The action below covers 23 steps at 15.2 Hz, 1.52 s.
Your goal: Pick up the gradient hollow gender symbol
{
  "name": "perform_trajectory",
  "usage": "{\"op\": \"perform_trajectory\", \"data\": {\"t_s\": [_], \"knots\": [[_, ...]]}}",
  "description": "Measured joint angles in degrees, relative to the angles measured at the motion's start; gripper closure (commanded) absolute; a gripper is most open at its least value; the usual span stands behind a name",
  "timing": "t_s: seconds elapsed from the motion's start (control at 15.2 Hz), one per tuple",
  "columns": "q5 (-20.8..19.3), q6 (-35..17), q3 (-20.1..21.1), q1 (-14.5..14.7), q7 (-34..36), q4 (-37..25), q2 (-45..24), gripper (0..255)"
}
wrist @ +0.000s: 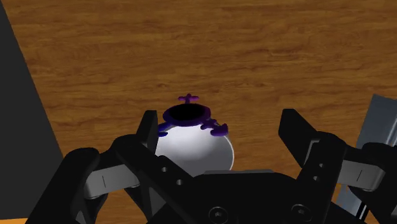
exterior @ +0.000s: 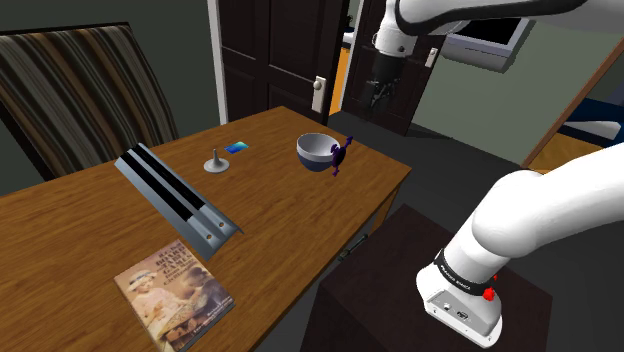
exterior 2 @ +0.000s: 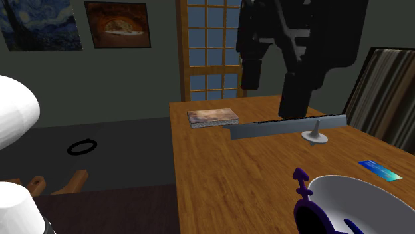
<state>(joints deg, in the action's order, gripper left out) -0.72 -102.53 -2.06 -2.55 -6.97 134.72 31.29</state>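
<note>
Fingers (wrist: pixel 147 130) of your gripper (wrist: pixel 219 124) stand apart, clasping nothing. You see the gender symbol (wrist: pixel 168 117) between the 2 tips and well beyond them, leaning on the rim of a white bowl (wrist: pixel 191 149) on the wooden table (wrist: pixel 127 51). It is dark purple: an open ring with short arrow and cross stubs sticking out.

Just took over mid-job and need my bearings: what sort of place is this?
Likely a room in a house, perhaps a dining room: a wooden table with a striped chair beside it, framed paintings on the wall and a dark panelled door.
</note>
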Motion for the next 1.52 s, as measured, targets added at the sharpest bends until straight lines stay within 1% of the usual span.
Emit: {"op": "perform_trajectory", "data": {"t_s": [0.13,0.66,0.86,1.25,1.32,1.52], "knots": [[-0.2,-4.3,-1.0,-0.8,-0.2,0.5,-3.3,0],[0.5,-17.7,-3.7,-2.7,0.3,-1.2,-16.3,0],[0.9,-20.7,-4.3,-3.0,0.1,-1.9,-19.6,0],[1.2,-25.7,-4.6,-3.1,-0.4,0.4,-22.2,0],[1.2,-25.9,-4.6,-3.1,-0.4,0.6,-22.2,255],[1.2,-26.2,-4.6,-3.1,-0.4,0.8,-22.2,255]]}}
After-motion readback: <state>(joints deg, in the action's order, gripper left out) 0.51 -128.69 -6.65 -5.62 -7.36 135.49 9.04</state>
